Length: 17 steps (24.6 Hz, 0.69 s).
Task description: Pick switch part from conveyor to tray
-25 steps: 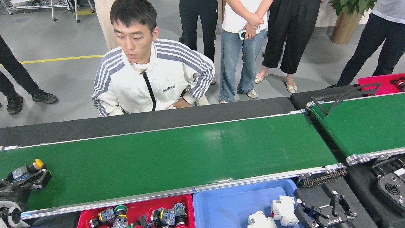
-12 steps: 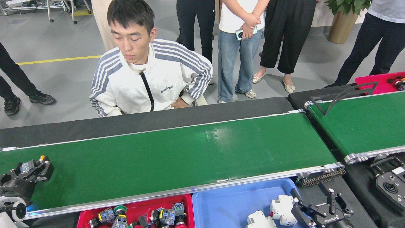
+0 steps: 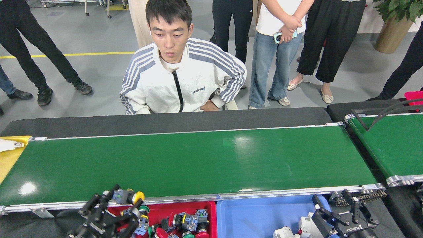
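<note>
Switch part [image 3: 127, 196], a grey body with a yellow push-button cap, sits clamped in the black left end effector [image 3: 123, 202] at the near rail of the glossy green conveyor [image 3: 205, 162], just over the left edge of the red plastic tray [image 3: 211, 208]. To finish well, I would carry it further over the tray, lower it among the switches already there, then release. The right end effector [image 3: 347, 216] hangs spread and empty by the blue tray [image 3: 248, 215].
</note>
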Each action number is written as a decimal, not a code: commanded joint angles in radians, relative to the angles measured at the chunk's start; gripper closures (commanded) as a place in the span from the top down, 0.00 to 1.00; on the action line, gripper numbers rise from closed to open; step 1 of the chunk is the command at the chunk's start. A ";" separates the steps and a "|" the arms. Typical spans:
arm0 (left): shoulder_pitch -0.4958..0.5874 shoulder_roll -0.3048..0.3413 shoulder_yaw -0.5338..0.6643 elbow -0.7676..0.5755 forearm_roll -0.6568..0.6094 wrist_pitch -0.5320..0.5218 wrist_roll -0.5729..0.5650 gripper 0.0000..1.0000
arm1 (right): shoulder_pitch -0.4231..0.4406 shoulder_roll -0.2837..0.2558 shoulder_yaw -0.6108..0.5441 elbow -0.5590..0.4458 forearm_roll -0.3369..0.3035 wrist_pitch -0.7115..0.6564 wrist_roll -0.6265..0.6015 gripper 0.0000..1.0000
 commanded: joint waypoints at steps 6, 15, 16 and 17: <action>-0.006 -0.008 0.114 -0.015 0.005 -0.007 0.002 1.00 | -0.002 0.000 -0.004 -0.014 -0.003 0.002 -0.006 1.00; 0.032 0.053 0.389 0.134 0.002 0.326 0.002 1.00 | -0.050 0.028 0.008 -0.017 0.023 0.063 0.015 0.99; 0.046 0.055 0.415 0.137 0.007 0.323 0.004 1.00 | -0.056 0.040 0.017 -0.017 0.045 0.104 0.021 0.99; 0.061 0.055 0.427 0.136 0.008 0.323 0.004 1.00 | -0.060 0.051 0.034 -0.017 0.073 0.141 0.021 0.99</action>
